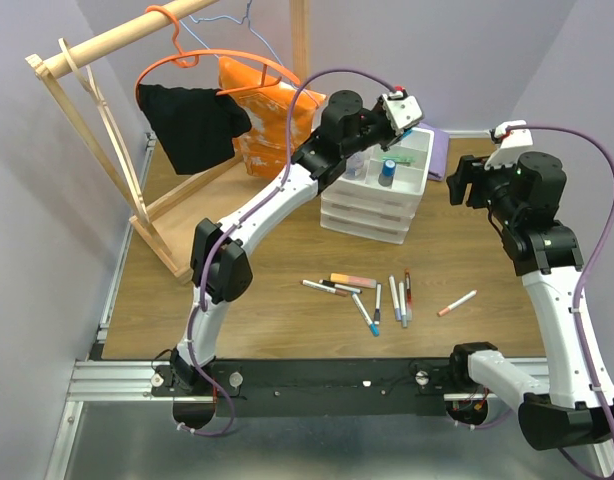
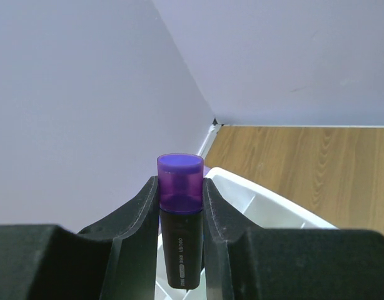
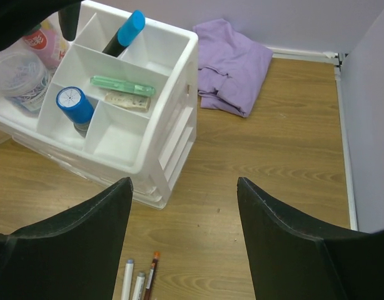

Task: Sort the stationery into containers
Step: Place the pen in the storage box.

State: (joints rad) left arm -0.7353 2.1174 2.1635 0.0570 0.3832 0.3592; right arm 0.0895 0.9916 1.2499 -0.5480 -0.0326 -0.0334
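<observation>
The chunky purple-capped highlighter [image 2: 179, 181], pinched cap-outward in the left pincer [image 2: 180, 203] over the white plastic divided tray [image 1: 423, 165] at upper centre of the overhead view, wants lowering well inside one free compartment [image 3: 117, 140] before release, I judge, while the right pincer [image 3: 184, 187] hangs wide open, empty.

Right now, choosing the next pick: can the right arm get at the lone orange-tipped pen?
Probably yes. The right gripper is open, the orange-tipped pen lies alone on bare table on that arm's side, and the left gripper, holding the purple highlighter, is over the drawer organiser.
</observation>
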